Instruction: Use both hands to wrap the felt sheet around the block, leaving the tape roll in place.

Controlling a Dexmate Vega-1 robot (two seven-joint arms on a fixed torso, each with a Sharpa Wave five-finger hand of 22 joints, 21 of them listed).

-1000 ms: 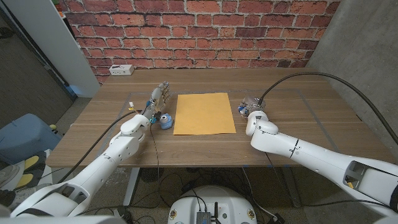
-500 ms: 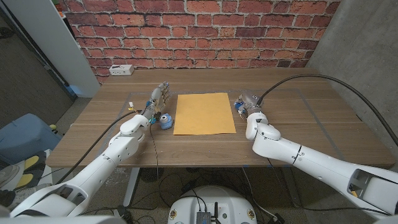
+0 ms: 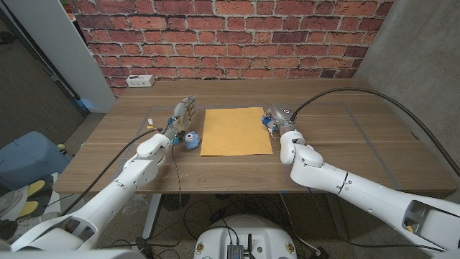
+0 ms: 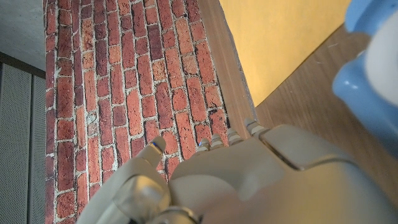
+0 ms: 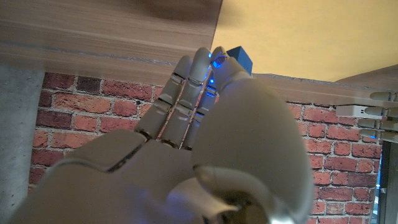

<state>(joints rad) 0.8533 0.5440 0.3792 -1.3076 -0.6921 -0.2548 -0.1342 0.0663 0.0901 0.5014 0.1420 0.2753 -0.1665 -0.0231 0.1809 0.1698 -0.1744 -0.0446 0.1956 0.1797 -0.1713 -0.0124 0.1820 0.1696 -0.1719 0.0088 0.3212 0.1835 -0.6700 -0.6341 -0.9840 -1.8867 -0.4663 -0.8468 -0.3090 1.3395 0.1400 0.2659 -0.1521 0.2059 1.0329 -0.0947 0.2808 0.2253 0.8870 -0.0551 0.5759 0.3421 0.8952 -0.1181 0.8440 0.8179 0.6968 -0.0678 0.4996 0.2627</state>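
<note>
A blue tape roll (image 3: 190,139) sits just left of the yellow felt sheet (image 3: 236,131) on the worktop (image 3: 345,137). The left hand (image 3: 181,115) stands beside it, fingers extended, released. The right hand (image 3: 277,119) grips a blue block (image 5: 239,60) at the sheet's right edge.

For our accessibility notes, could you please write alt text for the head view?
A yellow felt sheet lies flat on a wooden table, with the left hand beside its left edge near a blue tape roll, and the right hand holding a blue block at its right edge.
</note>
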